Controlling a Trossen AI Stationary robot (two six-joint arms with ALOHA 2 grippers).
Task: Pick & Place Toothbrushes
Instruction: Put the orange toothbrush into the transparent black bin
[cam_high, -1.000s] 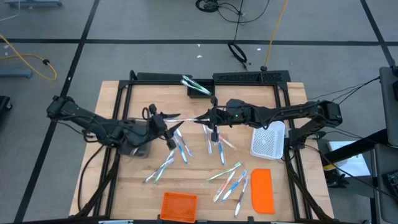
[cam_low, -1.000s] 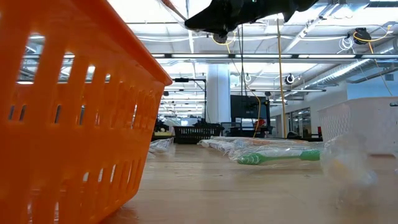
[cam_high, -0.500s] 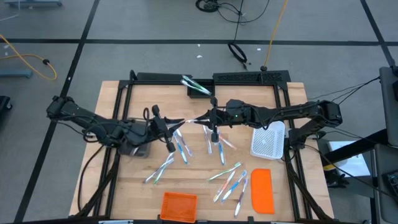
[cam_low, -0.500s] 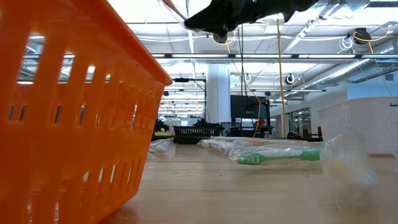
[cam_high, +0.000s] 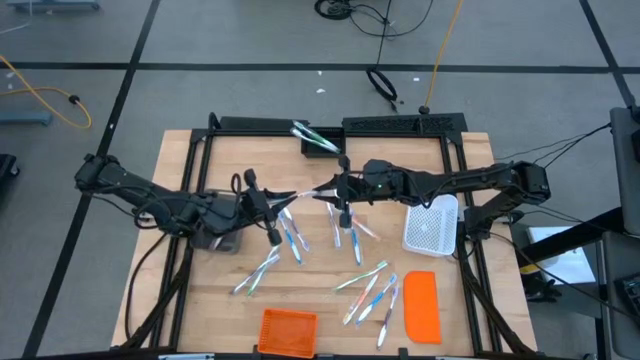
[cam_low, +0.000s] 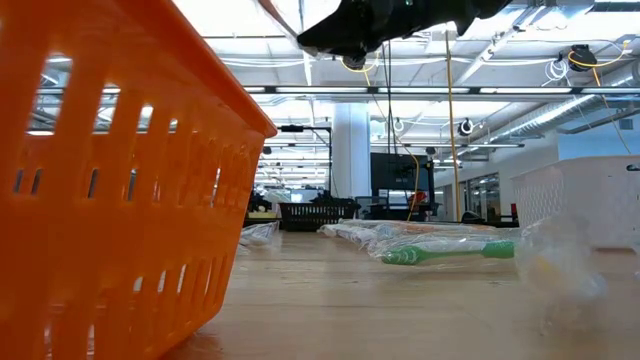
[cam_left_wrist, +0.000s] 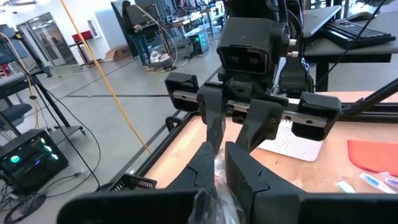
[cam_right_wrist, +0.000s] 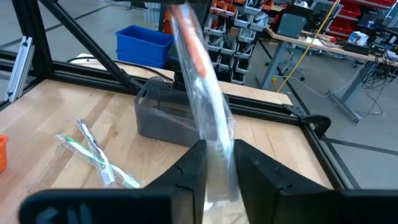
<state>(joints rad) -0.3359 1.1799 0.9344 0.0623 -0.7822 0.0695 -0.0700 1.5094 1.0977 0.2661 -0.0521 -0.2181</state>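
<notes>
While a wrapped toothbrush (cam_high: 305, 191) is held in the air above the middle of the worktop (cam_high: 200, 300), it is spanned between the two grippers, its long axis running left to right. The left gripper (cam_high: 268, 205) is seen closed tight on the toothbrush's left end, and the right gripper (cam_high: 342, 190) has its jaws narrowly set about the right end, as the right wrist view shows; whether that hold is being loosened cannot be told. A handover from one arm to the other is judged to be under way. Other toothbrushes (cam_high: 368, 292) lie scattered on the worktop nearer the camera, well apart from both grippers. An orange basket (cam_high: 288, 330) stands at the near edge and a white basket (cam_high: 431, 225) to the right.
</notes>
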